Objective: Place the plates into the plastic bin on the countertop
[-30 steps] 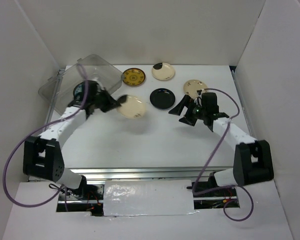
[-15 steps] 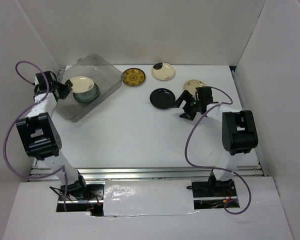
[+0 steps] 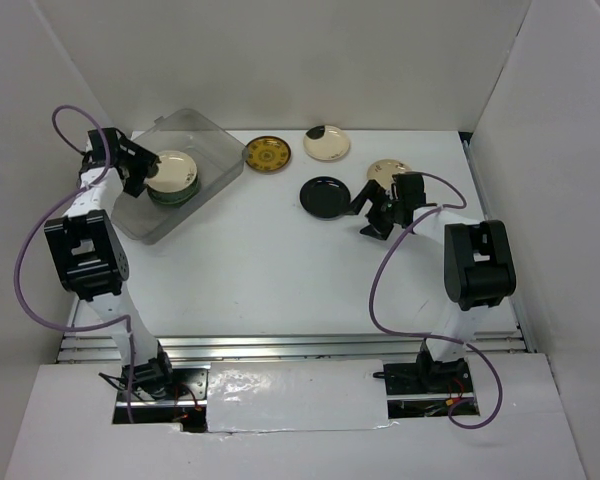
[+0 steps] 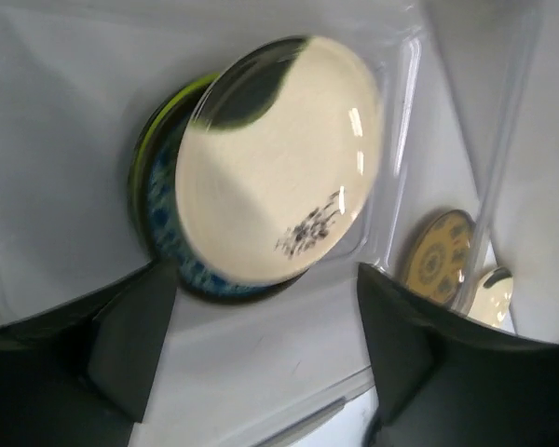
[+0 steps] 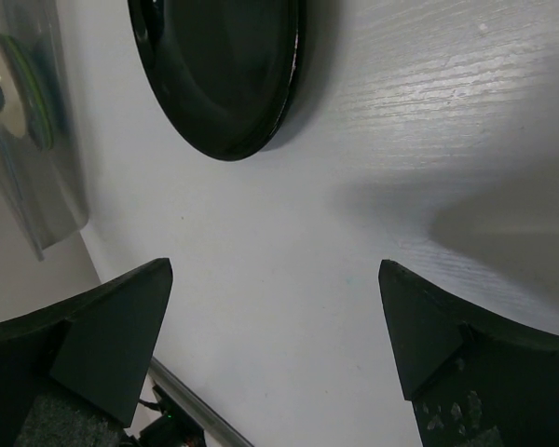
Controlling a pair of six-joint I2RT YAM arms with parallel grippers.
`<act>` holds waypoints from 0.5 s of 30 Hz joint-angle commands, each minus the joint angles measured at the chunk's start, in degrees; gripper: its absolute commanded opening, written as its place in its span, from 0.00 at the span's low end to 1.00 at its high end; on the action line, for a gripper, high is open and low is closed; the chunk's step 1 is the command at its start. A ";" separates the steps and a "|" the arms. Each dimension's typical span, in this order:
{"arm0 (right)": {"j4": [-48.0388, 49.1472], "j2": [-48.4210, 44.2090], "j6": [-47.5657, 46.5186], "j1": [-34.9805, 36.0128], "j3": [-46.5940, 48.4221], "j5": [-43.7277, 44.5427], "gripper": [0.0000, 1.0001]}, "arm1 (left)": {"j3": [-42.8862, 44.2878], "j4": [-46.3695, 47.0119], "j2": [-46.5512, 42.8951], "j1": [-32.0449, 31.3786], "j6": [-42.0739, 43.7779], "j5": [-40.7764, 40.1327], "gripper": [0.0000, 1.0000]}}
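Plates: at least three sit stacked in the plastic bin. Cream black-patch plate on top, blue-patterned plate under it, lime green plate lowest of what shows; can't tell if a fourth hides in the stack. Left pincer is released, fingers spread wide, top plate lying just ahead between them, no contact that I can see, so that placement looks done. Four remain on the countertop, all outside the bin: glossy black plate just ahead and to the left of the right pincer, plain cream plate beside that pincer's wrist and partly hidden by it, mustard-gold plate and second black-patch plate well apart from it, past the black plate. Right pincer is released too, wide and empty, low over bare countertop. Call it roughly halfway. Next pick is probably the black plate: it's nearest the right pincer, but it's glossy and flat on the surface, so an edge grip may slip.
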 commanded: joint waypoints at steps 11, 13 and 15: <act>-4.37 14.25 3.10 -0.05 15.82 6.61 0.88 | -23.33 -5.90 -37.91 -9.73 6.00 -2.42 0.99; -5.77 16.45 3.46 0.12 19.06 6.34 0.72 | -25.11 -6.50 -43.00 -13.33 7.67 -1.88 0.99; -7.96 17.68 3.28 0.39 21.36 6.69 0.61 | -26.96 -7.47 -45.65 -16.59 9.16 -3.28 0.99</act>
